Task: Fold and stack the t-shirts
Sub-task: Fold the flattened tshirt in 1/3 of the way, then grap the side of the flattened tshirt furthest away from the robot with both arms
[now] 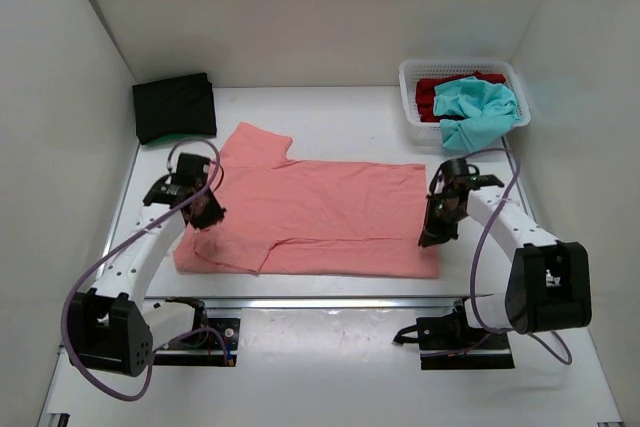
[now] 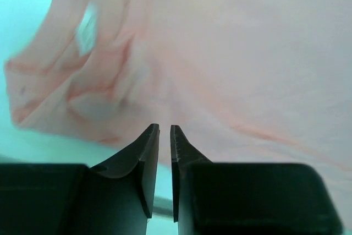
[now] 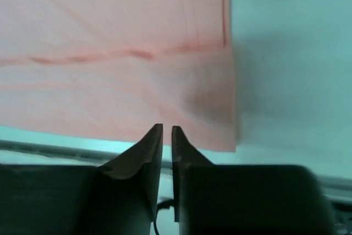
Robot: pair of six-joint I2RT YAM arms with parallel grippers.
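Note:
A salmon-pink t-shirt (image 1: 330, 202) lies flat across the table, its near long edge folded over; it also fills the left wrist view (image 2: 231, 53) and the right wrist view (image 3: 110, 37). My left gripper (image 1: 208, 219) (image 2: 164, 127) hovers over the shirt's bunched left end, jaws a narrow slit apart with nothing between them. Over the shirt's near right corner, my right gripper (image 1: 432, 237) (image 3: 167, 127) is all but closed and empty. A folded black t-shirt (image 1: 175, 107) rests at the back left. A teal t-shirt (image 1: 475, 107) and a red t-shirt (image 1: 432, 87) lie in the basket.
The white mesh basket (image 1: 460, 65) stands at the back right against the wall. White walls close in the table on three sides. A metal rail (image 1: 330, 302) runs along the table's near edge, with cables by the arm bases.

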